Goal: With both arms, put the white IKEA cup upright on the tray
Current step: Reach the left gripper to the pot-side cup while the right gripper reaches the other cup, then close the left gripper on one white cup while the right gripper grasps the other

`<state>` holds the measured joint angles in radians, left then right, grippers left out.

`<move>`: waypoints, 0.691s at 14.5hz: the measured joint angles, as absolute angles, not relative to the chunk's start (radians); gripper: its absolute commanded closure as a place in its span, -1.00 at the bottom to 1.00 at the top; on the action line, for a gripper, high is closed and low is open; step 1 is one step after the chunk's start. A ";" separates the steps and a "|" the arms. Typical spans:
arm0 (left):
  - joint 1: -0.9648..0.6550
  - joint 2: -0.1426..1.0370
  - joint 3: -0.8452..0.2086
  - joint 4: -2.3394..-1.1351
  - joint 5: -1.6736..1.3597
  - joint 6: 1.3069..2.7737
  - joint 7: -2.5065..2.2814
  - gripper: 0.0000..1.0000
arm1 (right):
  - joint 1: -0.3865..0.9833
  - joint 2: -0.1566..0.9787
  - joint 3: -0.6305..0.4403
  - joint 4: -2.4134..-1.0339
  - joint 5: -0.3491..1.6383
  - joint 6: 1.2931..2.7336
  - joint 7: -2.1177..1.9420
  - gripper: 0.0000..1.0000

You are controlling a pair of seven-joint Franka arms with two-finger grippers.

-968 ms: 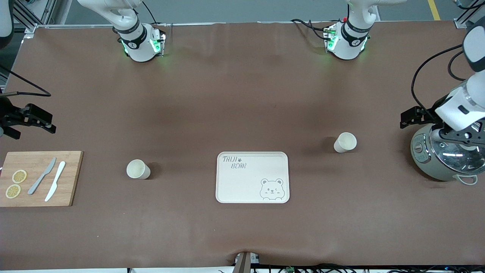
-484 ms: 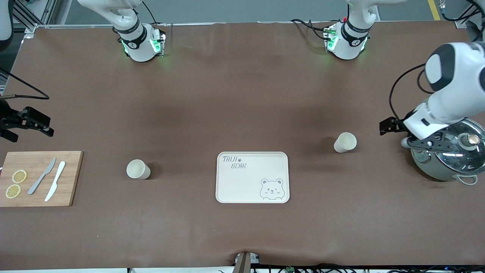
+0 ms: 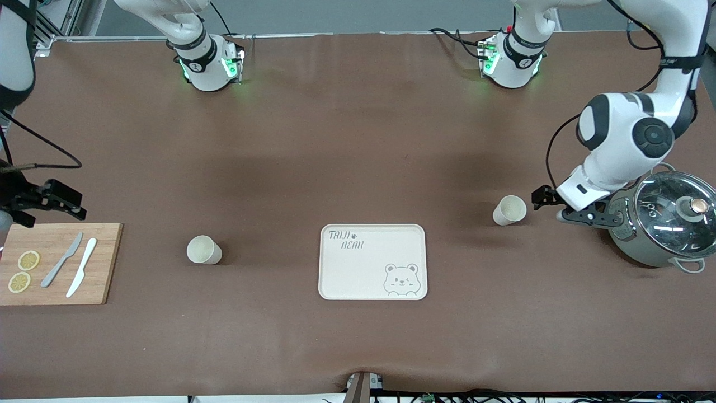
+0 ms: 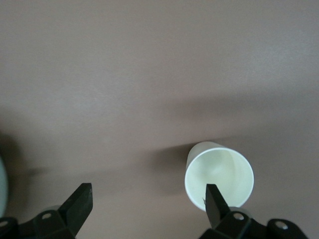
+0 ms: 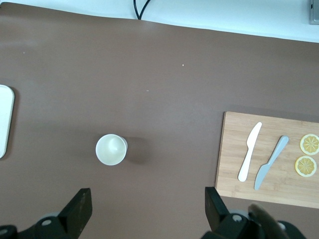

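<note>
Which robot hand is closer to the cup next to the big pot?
Left. The left gripper is right beside that cup; the right gripper is over the cutting board's end.

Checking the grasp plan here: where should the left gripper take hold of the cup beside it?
The cup stands upright, mouth up, so probably on its side wall just under the rim, fingers straddling it. The open left gripper is already beside it on the pot's side.

Right hand [image 5: 145, 209] open above table; cup [image 5: 111, 149] upright between tray [image 5: 4, 121] and cutting board [image 5: 269, 159].
</note>
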<state>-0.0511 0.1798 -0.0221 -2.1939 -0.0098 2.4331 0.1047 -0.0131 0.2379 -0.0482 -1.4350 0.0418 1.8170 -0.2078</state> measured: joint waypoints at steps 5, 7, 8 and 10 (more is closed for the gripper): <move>-0.070 0.217 -0.068 -2.198 -0.010 2.473 0.009 -1.00 | -0.013 0.284 -0.045 -1.436 0.042 1.835 -0.223 -1.00; -0.078 0.227 -0.070 -2.203 -0.010 2.491 -0.008 -1.00 | -0.010 0.287 -0.042 -1.436 0.042 1.848 -0.224 -1.00; -0.079 0.234 -0.070 -2.211 -0.010 2.508 -0.009 -1.00 | -0.009 0.293 -0.041 -1.437 0.042 1.865 -0.224 -1.00; -0.075 0.246 -0.070 -2.243 -0.010 2.561 -0.009 -1.00 | -0.005 0.324 -0.039 -1.440 0.041 1.910 -0.224 -1.00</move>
